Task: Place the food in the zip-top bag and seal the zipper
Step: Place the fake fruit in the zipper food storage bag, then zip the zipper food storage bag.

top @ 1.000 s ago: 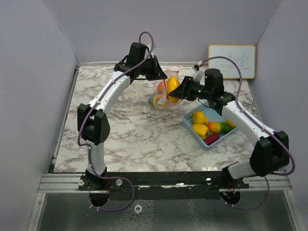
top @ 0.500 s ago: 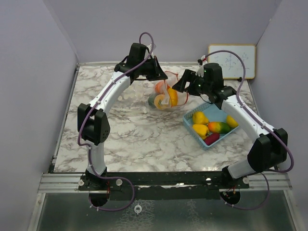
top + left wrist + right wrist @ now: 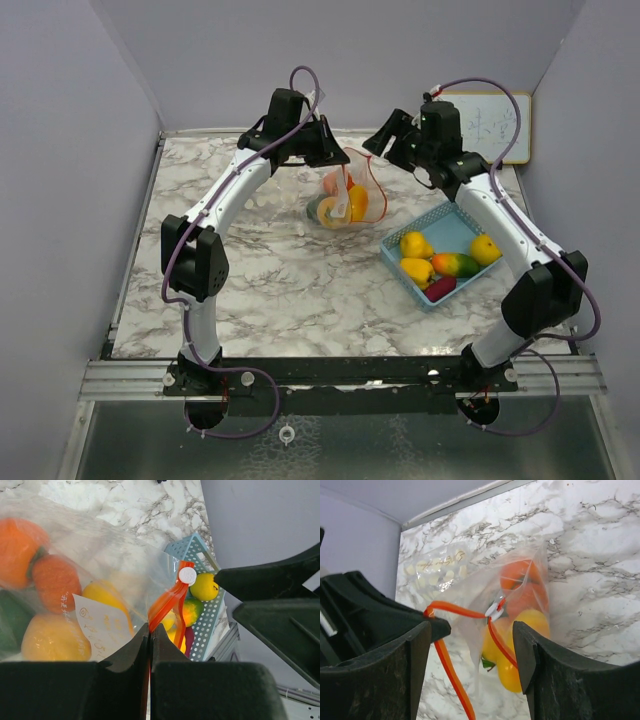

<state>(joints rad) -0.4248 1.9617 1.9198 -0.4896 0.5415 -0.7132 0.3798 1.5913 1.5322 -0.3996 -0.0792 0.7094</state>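
1. my left tool [image 3: 150,630] is pressed together on the orange zipper strip [image 3: 167,602] of the zip-top bag [image 3: 345,195], pinching one lip. i hold that lip lifted so the mouth gapes toward my other arm and food can drop in.
2. the bag's belly rests on the marble counter [image 3: 270,270], toward the back and about midway between my arms. through the clear film i see an orange fruit [image 3: 20,552], a yellow fruit [image 3: 55,640] and something green [image 3: 7,625] at the edge of the left wrist view.
3. the white slider [image 3: 187,575] sits part-way along the zipper strip and the mouth is open, so the seal is not yet made.
4. my right tool [image 3: 385,140] is spread wide and holds nothing. it hangs above and just behind the bag's mouth, and in the top view it touches neither bag nor food.
5. the rest of the food lies in the light blue basket [image 3: 452,226], just right of the bag: two yellow pieces [image 3: 415,245], a green-and-orange one [image 3: 457,264], a dark red one [image 3: 440,288] and a yellow-orange one [image 3: 485,248].
6. i judge the filling is partway done. the empty right tool would next need to go to the rim of the bag's mouth.
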